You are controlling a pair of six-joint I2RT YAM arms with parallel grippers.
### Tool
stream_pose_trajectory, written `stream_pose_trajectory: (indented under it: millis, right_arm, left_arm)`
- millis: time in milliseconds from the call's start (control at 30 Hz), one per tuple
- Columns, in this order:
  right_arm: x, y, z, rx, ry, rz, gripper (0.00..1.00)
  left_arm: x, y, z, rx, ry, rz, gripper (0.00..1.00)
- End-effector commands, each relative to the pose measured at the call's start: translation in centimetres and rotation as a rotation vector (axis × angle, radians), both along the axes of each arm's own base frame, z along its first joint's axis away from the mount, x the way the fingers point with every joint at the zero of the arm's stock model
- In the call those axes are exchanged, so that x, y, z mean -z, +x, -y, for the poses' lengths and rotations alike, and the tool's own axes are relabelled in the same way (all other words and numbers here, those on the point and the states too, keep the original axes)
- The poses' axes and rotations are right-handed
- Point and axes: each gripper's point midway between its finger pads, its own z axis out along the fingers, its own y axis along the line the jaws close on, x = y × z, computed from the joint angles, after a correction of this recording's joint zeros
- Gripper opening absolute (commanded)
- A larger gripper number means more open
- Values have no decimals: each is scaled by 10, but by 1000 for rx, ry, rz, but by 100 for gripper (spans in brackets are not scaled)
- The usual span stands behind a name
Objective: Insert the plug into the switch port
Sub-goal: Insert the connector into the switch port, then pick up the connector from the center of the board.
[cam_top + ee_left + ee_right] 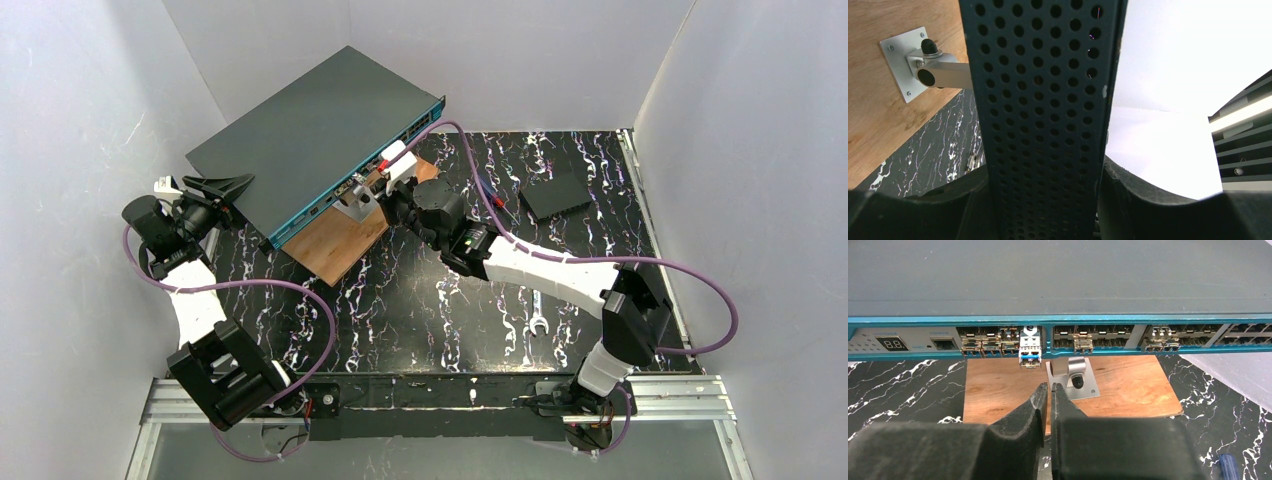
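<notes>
**Plug seated in the port row, right claw empty just short of it**

At the far left, the left gripper (213, 187) was clamped on the switch (320, 125). In the left wrist view its two fingers pressed against either face of the perforated end panel. The switch sat tilted, its teal port edge facing the arms, and it overhung a wooden board (342, 246). A small metal bracket (1072, 376) was screwed to that board.

The plug (1029, 349), silver with a blue tab, sat in a port left of the middle of the teal edge, its end jutting out below the row.

The right gripper (1049, 390) stood directly before that edge. Its black fingers were drawn almost together, with only a thin slit between the tips and nothing between them. The plug lay just beyond the tips and a little to their left, clear of them.

Further right, well apart from the switch, a small black box (560, 194) lay flat on the marbled table (440, 320). A wrench (537, 316) lay nearer the arms.
</notes>
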Motion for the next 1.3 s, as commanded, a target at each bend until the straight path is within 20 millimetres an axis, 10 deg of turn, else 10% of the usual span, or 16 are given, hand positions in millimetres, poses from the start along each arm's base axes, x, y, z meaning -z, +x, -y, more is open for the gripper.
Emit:
stream_pose_trajectory:
  millis: [0, 1267]
  right_arm:
    - [-38, -2, 1, -8, 93, 47, 10]
    - [-58, 0, -15, -47, 157, 99, 1]
  left_arm:
    - [11, -9, 12, 55, 14, -9, 0]
    - [11, -9, 12, 56, 12, -11, 0]
